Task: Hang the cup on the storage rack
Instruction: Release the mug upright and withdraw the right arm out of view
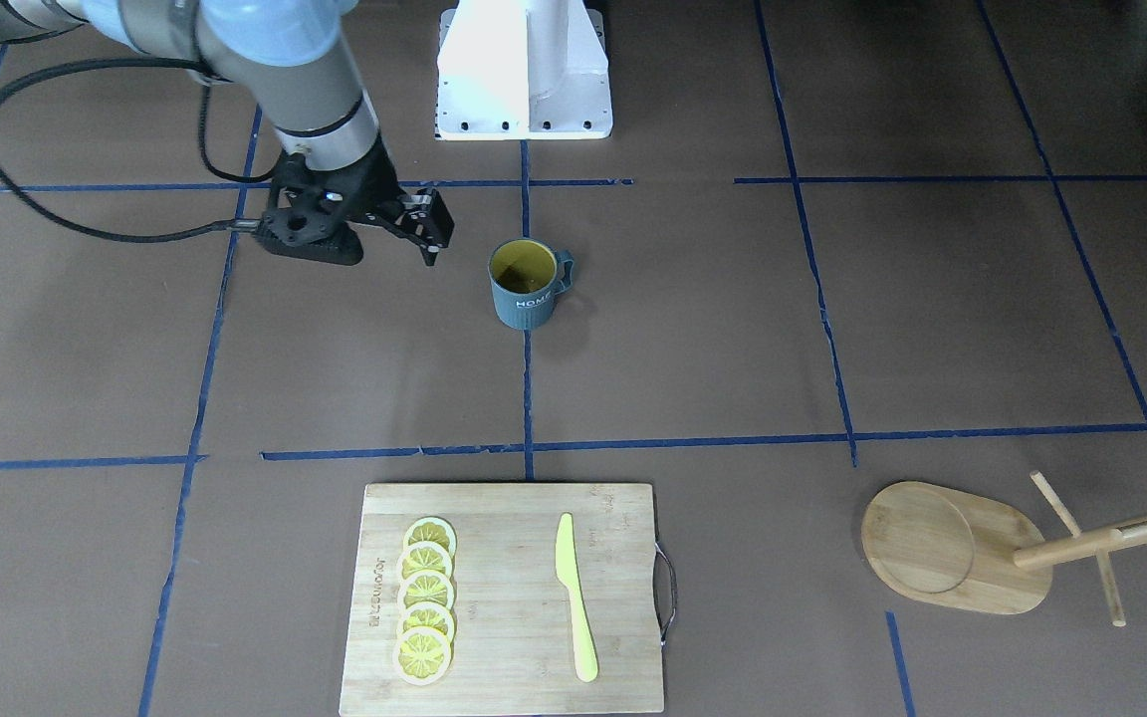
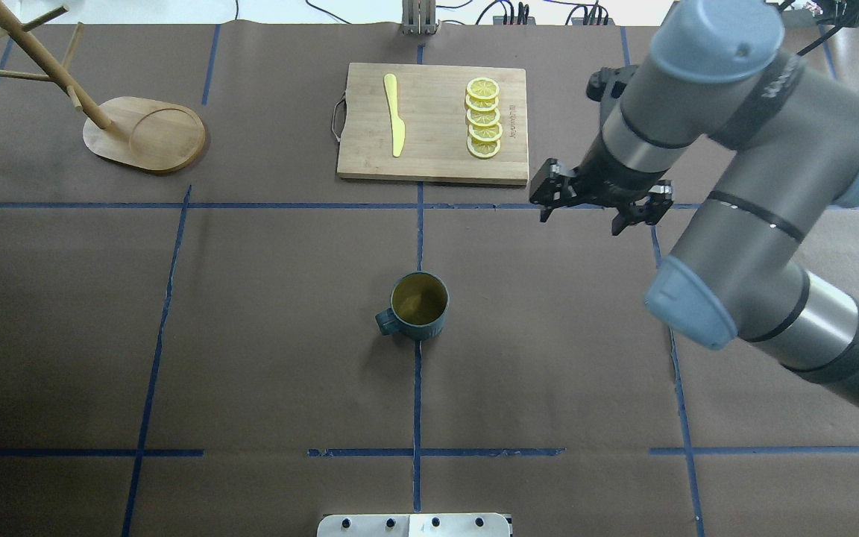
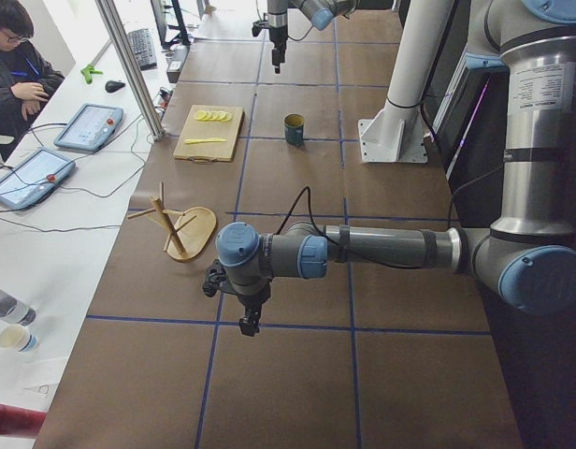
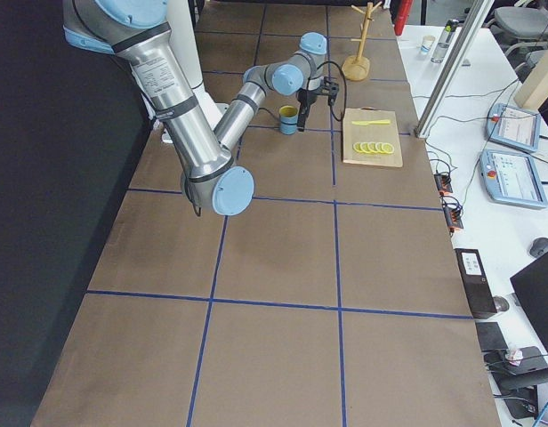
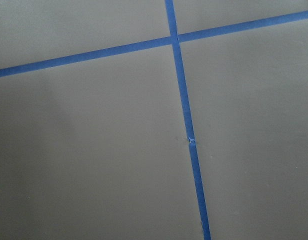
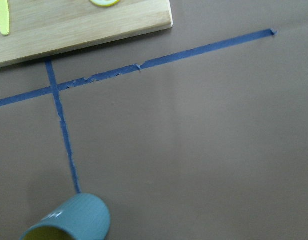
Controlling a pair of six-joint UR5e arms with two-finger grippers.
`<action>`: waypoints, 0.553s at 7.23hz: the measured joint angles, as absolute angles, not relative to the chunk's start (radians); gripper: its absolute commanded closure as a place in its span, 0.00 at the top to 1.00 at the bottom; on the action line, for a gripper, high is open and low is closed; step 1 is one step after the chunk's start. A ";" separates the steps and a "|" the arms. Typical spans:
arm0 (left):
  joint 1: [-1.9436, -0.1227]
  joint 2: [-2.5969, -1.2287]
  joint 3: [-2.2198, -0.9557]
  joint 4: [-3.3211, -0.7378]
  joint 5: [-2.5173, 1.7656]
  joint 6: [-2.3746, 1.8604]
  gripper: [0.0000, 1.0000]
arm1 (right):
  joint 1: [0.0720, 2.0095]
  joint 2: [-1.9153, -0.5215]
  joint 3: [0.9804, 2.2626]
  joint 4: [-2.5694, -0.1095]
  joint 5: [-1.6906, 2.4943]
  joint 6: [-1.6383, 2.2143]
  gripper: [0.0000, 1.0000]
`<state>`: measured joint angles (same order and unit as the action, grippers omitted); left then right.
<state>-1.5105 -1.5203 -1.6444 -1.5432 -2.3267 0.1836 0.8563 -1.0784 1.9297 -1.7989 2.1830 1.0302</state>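
Note:
The dark grey-blue cup (image 1: 524, 289) with yellow inside and "HOME" lettering stands upright mid-table, apart from both grippers. It also shows in the overhead view (image 2: 418, 306) and at the bottom edge of the right wrist view (image 6: 69, 220). The bamboo storage rack (image 2: 146, 134) stands upright on its oval base at the far left corner, with bare pegs (image 1: 942, 548). My right gripper (image 2: 580, 222) hovers open and empty above the table, right of and beyond the cup (image 1: 419, 234). My left gripper (image 3: 246, 323) shows only in the exterior left view, far from the cup; it is empty, but I cannot tell whether it is open.
A rectangular bamboo cutting board (image 2: 433, 160) with a metal handle lies at the table's far middle. It carries a yellow knife (image 2: 394, 115) and several lemon slices (image 2: 483, 118). Blue tape lines cross the brown table cover. An operator (image 3: 17, 65) sits beside the table.

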 measured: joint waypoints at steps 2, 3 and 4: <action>-1.510 -1.522 -1.654 -1.545 -2.326 0.183 1.00 | 1.035 -1.247 1.929 -1.801 2.245 0.632 1.00; -1.510 -1.523 -1.659 -1.545 -2.327 0.181 1.00 | 1.121 -1.337 1.926 -1.799 2.275 0.450 1.00; -1.509 -1.523 -1.667 -1.545 -2.327 0.178 1.00 | 1.196 -1.425 1.925 -1.795 2.290 0.282 1.00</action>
